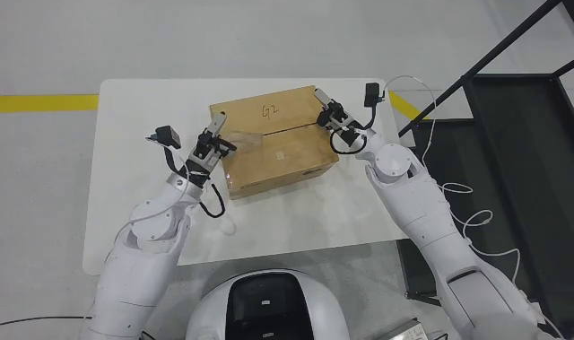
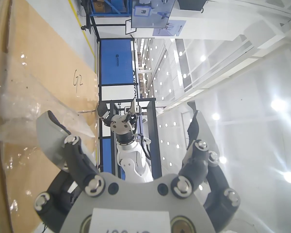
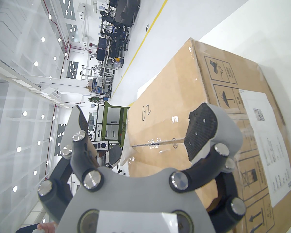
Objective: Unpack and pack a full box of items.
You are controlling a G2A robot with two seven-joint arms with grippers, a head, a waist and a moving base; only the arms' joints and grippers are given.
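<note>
A closed brown cardboard box (image 1: 273, 147) marked with handwriting lies in the middle of the white table (image 1: 134, 205). Its top flaps meet at a seam (image 3: 155, 143) under clear tape. A loose, crinkled piece of that tape (image 2: 26, 98) lifts off the lid near my left gripper. My left gripper (image 1: 215, 129) (image 2: 121, 116) stands open at the box's left end, one finger (image 2: 51, 132) against the lid's edge. My right gripper (image 1: 325, 105) (image 3: 140, 122) stands open at the box's right end, one pad (image 3: 201, 129) over the top edge. A white label (image 3: 266, 134) is stuck on that end face.
A black metal rack (image 1: 511, 116) stands close to the table's right edge, with a white cable (image 1: 457, 192) trailing by the right arm. A yellow line (image 1: 45, 102) runs across the floor under the table. Bare tabletop lies in front of and left of the box.
</note>
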